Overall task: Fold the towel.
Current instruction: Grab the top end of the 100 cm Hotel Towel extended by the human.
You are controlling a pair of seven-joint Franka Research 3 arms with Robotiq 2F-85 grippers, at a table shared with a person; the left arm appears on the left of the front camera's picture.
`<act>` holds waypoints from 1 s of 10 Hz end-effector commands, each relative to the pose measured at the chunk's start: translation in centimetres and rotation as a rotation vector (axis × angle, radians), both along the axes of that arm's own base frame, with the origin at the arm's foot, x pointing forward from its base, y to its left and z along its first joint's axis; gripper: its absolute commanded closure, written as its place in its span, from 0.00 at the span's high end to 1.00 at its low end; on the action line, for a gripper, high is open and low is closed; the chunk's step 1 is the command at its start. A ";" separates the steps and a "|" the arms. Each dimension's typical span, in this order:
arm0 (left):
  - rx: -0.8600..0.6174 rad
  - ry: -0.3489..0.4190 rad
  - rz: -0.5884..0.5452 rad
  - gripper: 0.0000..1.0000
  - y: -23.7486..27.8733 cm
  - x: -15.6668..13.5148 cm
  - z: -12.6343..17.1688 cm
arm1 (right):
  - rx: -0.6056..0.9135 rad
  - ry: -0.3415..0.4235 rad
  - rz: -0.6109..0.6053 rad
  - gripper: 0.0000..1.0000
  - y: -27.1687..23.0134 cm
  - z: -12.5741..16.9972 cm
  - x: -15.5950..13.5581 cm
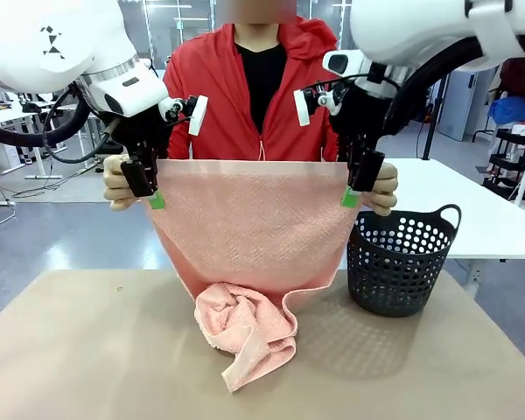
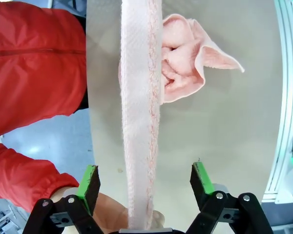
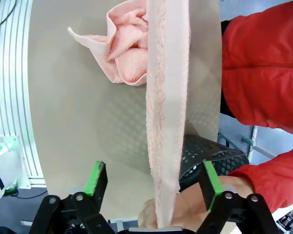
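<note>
A person in a red jacket holds the salmon-pink towel (image 1: pixel 254 227) up by its top corners, one hand (image 1: pixel 116 188) at each end. Its lower part lies bunched on the table (image 1: pixel 70 350). My left gripper (image 1: pixel 153 188) hangs at the towel's left top corner, beside that hand. In the left wrist view the left gripper (image 2: pixel 145 183) is open, its green pads wide apart on either side of the towel's edge (image 2: pixel 139 97). My right gripper (image 1: pixel 354 188) sits at the right top corner. It too is open (image 3: pixel 154 183), straddling the towel edge (image 3: pixel 166 97) above the person's other hand (image 3: pixel 185 209).
A black perforated basket (image 1: pixel 402 262) stands on the table's right side, just right of the hanging towel, and appears below the right gripper (image 3: pixel 210 151). The person stands close against the far table edge. A white table (image 1: pixel 472 210) lies behind on the right.
</note>
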State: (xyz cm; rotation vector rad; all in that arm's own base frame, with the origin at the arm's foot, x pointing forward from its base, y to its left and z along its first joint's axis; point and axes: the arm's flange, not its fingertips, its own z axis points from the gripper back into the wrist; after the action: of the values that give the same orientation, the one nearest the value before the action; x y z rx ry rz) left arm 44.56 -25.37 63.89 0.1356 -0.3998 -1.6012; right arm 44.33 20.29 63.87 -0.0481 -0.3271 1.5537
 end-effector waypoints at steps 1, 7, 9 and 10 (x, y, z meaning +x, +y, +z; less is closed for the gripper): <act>0.012 -0.026 0.041 0.34 -0.2 0.2 0.6 | -0.023 -0.034 -0.050 0.41 0.2 -0.4 0.2; 0.001 -0.021 0.049 0.00 -0.1 0.0 0.8 | -0.040 -0.049 -0.059 0.00 0.3 -0.5 0.3; -0.011 -0.017 0.047 0.00 0.1 -0.1 0.9 | -0.040 -0.053 -0.059 0.00 0.3 -0.5 0.3; -0.013 -0.018 0.050 0.00 0.1 -0.2 0.9 | -0.041 -0.052 -0.058 0.00 0.3 -0.4 0.4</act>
State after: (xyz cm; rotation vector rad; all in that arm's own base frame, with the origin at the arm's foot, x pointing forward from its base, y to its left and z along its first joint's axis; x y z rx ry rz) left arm 44.65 -25.19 64.44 0.1356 -0.4108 -1.5749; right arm 44.83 20.34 63.72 -0.0934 -0.3320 1.5335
